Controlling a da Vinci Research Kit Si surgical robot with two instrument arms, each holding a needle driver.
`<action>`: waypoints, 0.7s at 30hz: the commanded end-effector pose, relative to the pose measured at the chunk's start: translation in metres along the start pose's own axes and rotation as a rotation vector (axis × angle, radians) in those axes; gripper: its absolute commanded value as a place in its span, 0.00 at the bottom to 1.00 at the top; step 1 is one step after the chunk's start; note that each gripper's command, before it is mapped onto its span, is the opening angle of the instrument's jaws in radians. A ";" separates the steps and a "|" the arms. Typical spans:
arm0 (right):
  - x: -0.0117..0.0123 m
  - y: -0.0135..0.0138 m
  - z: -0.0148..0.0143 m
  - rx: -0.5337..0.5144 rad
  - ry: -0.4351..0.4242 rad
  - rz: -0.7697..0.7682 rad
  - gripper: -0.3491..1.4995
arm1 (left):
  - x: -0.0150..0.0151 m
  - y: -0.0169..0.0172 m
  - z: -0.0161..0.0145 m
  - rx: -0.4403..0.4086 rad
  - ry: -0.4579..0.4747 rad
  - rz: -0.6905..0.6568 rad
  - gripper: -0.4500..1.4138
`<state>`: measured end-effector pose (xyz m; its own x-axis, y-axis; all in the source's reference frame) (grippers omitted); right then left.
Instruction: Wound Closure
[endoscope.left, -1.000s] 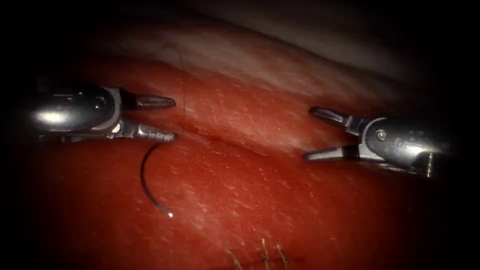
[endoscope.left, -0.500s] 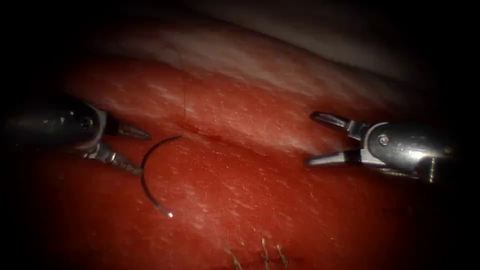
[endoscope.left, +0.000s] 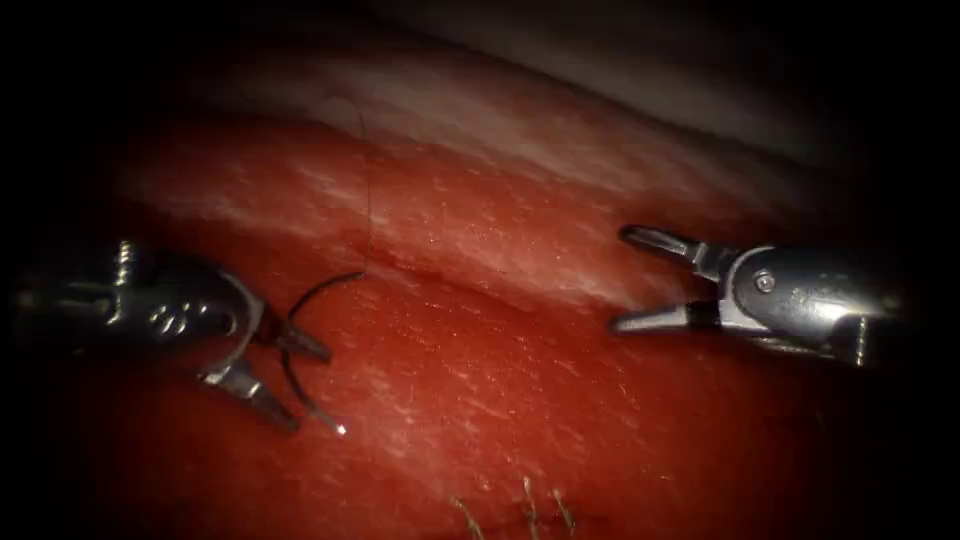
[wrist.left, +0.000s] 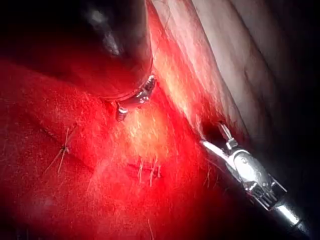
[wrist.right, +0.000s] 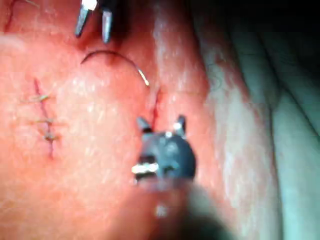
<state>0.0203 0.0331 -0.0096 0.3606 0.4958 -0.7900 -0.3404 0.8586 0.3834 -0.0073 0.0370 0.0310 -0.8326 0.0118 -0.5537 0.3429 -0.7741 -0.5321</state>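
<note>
while the endoscope view shows the needle lying curved on the tissue, left of the cut, the left wrist view shows stitches already placed. the left pincer is spread wide around the needle's mid-curve without gripping it; its tip glints free, not in the tissue. thread runs up from the needle's tail. the right pincer, wide and empty, hovers right of the cut, shaft level.
</note>
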 end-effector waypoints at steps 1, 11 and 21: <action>0.0003 0.0001 0.0009 0.000 0.004 -0.002 0.54 | 0.0000 -0.0001 0.0013 -0.006 -0.008 0.004 0.56; 0.0002 0.0001 0.0011 -0.001 0.002 -0.002 0.54 | -0.0012 -0.0008 0.0050 -0.029 -0.086 0.017 0.56; 0.0002 -0.0001 0.0013 -0.002 -0.001 -0.003 0.55 | -0.0032 -0.0019 0.0053 -0.057 -0.183 0.017 0.25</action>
<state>0.0206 0.0330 -0.0094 0.3650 0.4954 -0.7883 -0.3427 0.8587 0.3810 -0.0071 0.0355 0.0368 -0.8909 -0.1202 -0.4380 0.3771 -0.7334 -0.5657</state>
